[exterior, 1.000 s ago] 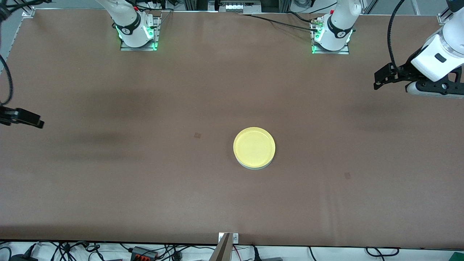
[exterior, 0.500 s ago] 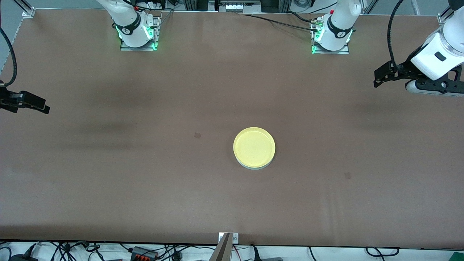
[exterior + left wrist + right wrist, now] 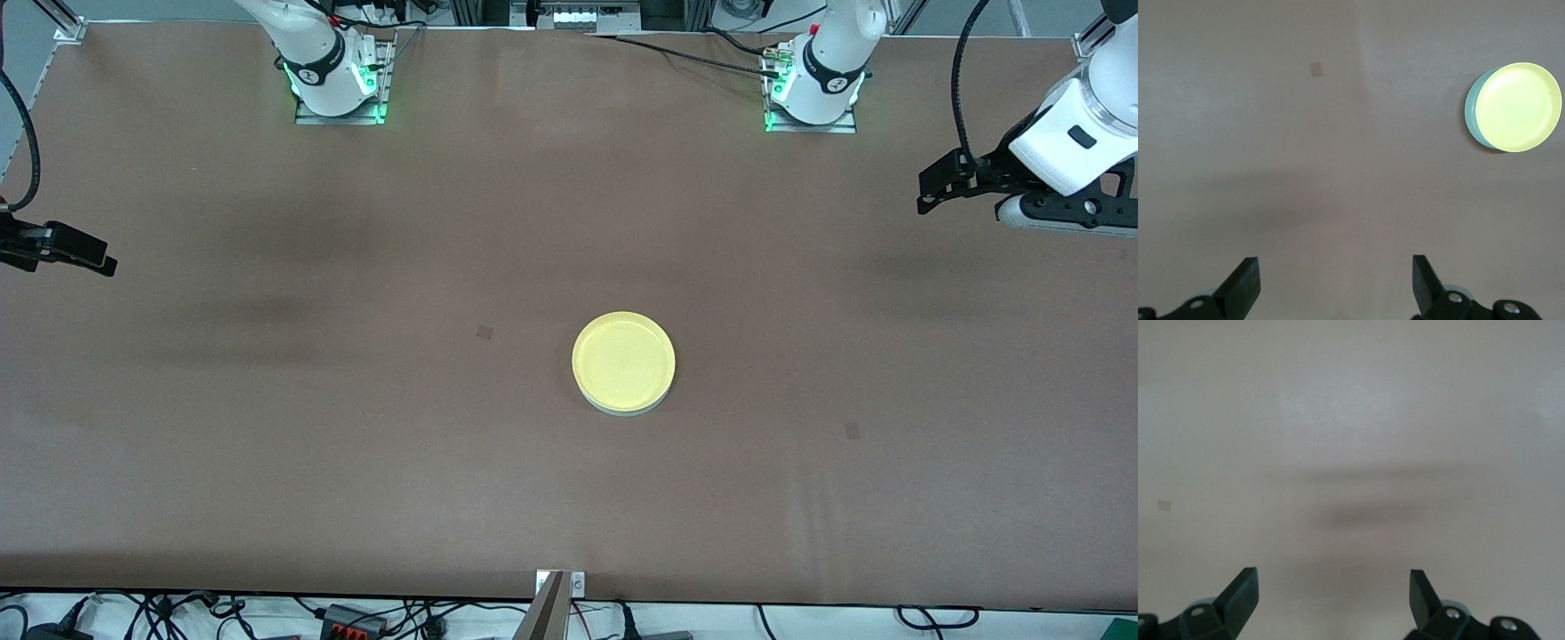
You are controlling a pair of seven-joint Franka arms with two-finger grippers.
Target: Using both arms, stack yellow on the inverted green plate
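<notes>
The yellow plate (image 3: 623,358) lies rim up on the green plate (image 3: 622,410), of which only a thin pale edge shows beneath it, in the middle of the brown table. In the left wrist view the yellow plate (image 3: 1519,107) covers all but a crescent of the green plate (image 3: 1470,110). My left gripper (image 3: 925,197) hovers open and empty over the left arm's end of the table, well away from the stack; its jaws (image 3: 1336,280) stand wide. My right gripper (image 3: 98,256) hangs open over the right arm's end, with bare table between its fingers (image 3: 1333,593).
Two small dark marks (image 3: 484,332) (image 3: 852,431) sit on the tabletop. The arm bases (image 3: 338,84) (image 3: 813,93) stand along the edge farthest from the front camera. A metal bracket (image 3: 558,587) and cables lie at the nearest edge.
The right gripper has drifted toward the bases' side of the table and slightly inward. The left gripper has shifted only a little. The plates have not moved.
</notes>
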